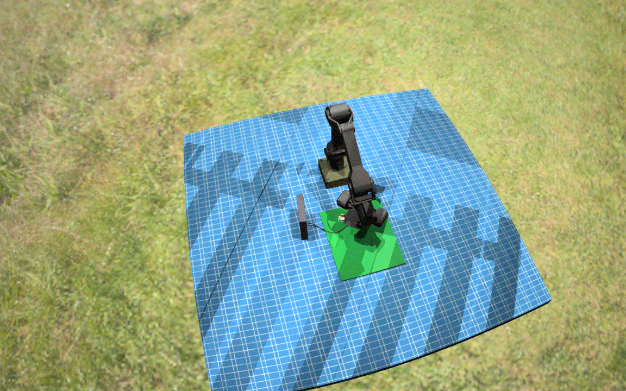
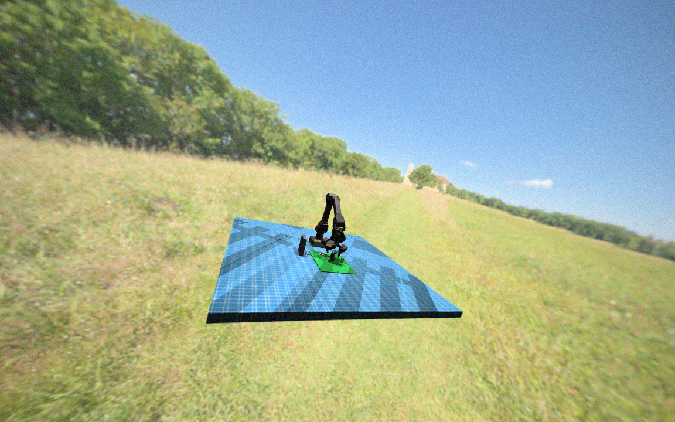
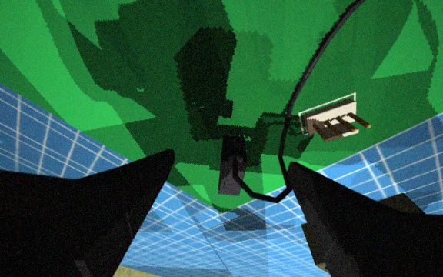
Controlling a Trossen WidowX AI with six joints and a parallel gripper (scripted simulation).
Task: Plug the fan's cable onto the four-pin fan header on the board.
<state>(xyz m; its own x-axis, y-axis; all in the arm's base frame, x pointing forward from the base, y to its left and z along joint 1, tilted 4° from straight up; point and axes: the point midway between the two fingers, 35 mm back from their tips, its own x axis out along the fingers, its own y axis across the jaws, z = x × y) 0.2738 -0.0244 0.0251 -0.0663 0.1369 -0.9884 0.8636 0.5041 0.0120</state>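
Note:
My gripper (image 3: 231, 161) is open, with nothing between its fingers, low over the green board (image 1: 359, 269) (image 2: 337, 271) (image 3: 402, 23). The dark plug (image 3: 232, 167) shows ahead of the fingertips in the wrist view, in the gap between them. The thin black cable (image 3: 309, 69) (image 1: 327, 230) loops from the plug past the right finger and back to the fan. The cream four-pin header (image 3: 333, 117) (image 1: 342, 218) stands on the board to the right of the plug in the wrist view, its pins bare. In the top view the arm hides the plug.
The dark fan (image 1: 302, 217) (image 2: 302, 245) stands upright left of the board in the top and exterior views. The arm's olive base block (image 1: 333, 179) is behind the board. The blue gridded table (image 1: 257, 291) (image 2: 277, 293) carries broad shadows, and shadows also cross the board.

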